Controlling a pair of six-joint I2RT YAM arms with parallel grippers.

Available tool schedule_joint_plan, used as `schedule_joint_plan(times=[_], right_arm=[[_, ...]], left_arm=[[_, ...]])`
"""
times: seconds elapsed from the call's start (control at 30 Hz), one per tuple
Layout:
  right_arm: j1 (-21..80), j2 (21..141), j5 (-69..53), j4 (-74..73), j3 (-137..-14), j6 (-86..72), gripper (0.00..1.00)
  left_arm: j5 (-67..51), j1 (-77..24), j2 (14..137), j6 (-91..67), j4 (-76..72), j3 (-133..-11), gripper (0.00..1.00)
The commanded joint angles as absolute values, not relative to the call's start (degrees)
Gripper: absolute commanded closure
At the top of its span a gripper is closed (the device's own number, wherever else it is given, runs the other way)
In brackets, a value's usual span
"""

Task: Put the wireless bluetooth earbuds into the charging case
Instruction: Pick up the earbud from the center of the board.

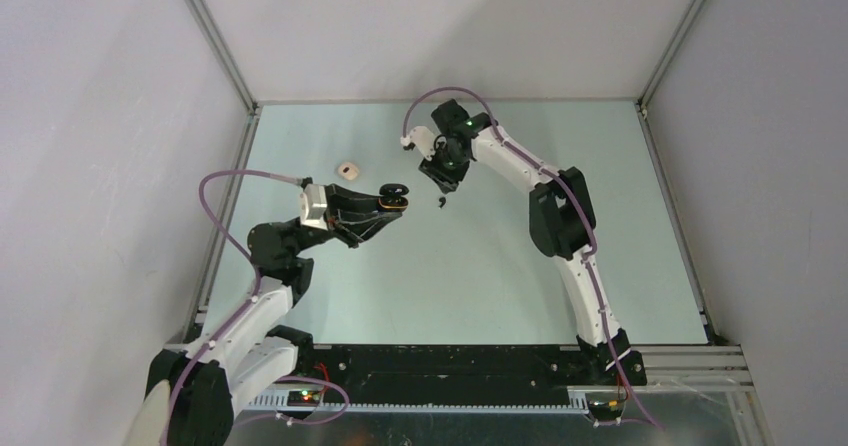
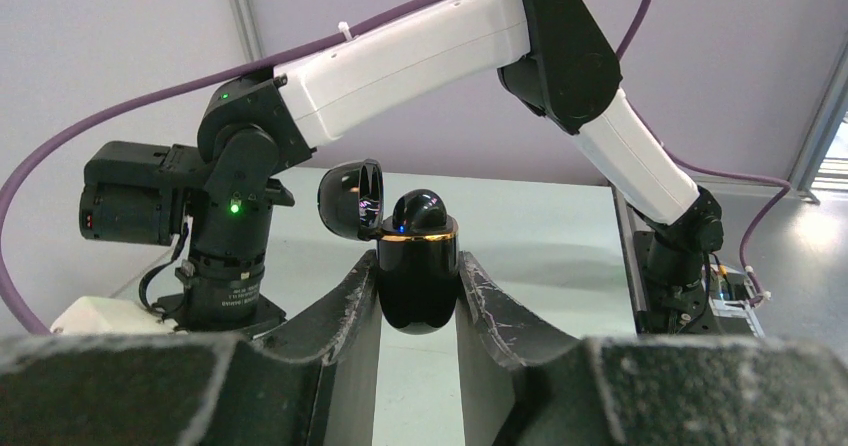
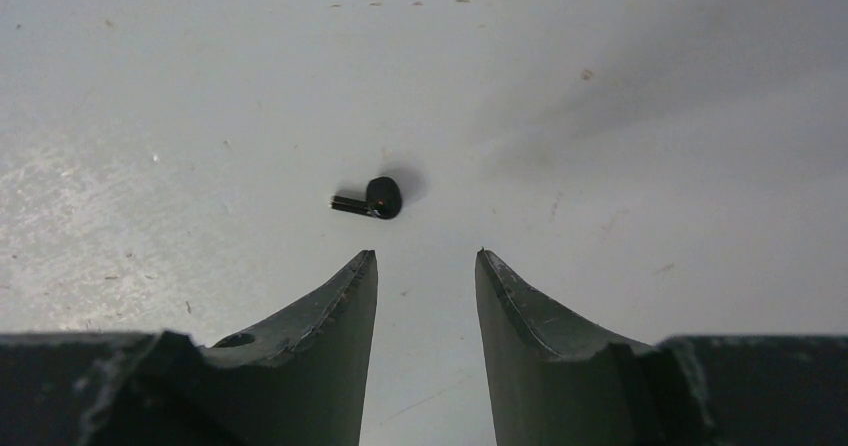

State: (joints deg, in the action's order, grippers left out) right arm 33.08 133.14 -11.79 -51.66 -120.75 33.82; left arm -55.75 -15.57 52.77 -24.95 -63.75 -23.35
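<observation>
Right wrist view: black earbud (image 3: pixel 372 199) lies just near of parted, empty right gripper (image 3: pixel 426 255), stem crosswise; left gripper (image 2: pixel 418 258) clamps charging case (image 2: pixel 418 291).

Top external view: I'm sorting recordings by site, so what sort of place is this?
Probably a lab robot cell: a pale table walled by plain grey panels on a metal frame, with the left arm and right arm bolted at its near edge.

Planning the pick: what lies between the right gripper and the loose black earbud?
Bare table separates right gripper from loose black earbud, per right wrist view.
</observation>
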Motion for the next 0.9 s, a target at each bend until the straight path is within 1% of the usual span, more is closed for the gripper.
schedule_joint_plan(times=[0.0, 0.27, 0.87], right_arm=[[33.6, 134.9, -15.9, -54.7, -123.7, 39.4, 0.54], [34.2, 139.1, -17.2, -57.4, -128.7, 40.4, 0.53], [34.7, 140.9, -18.0, -57.9, -128.9, 41.7, 0.54]], left_arm=[[-55.0, -15.2, 52.7, -24.0, -64.7, -23.6, 0.99], [-55.0, -15.2, 53.0, -24.0, -64.6, -23.7, 0.99], [-55.1, -15.3, 53.1, -24.0, -64.5, -23.7, 0.99]])
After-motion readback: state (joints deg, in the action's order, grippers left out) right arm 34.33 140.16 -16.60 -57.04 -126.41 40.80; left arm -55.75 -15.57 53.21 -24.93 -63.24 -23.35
